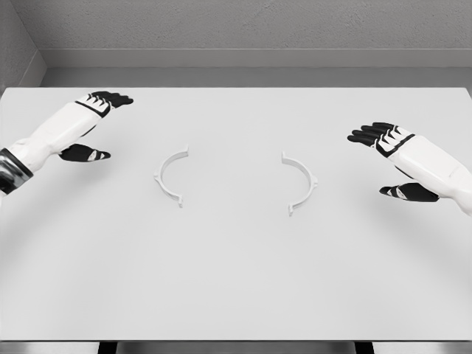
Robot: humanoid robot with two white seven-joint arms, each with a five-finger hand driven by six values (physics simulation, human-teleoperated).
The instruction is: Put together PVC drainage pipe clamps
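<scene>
Nearest the camera the white counter (236,295) lies bare; further in, at its middle, the two clamp halves rest flat and apart, their open sides facing each other like brackets; the left clamp half (170,176) bows toward the left, the right clamp half (302,183) toward the right, each a thin white half-ring with small tabs at its ends, long axis running near to far; the right hand (389,158) hovers outboard of the right half, fingers spread and holding nothing, thumb hanging below; farthest, the left hand (94,122) floats to the left of and beyond its half, likewise spread and empty; each piece lies inward of its own hand, so each arm likely reaches toward the centre
</scene>
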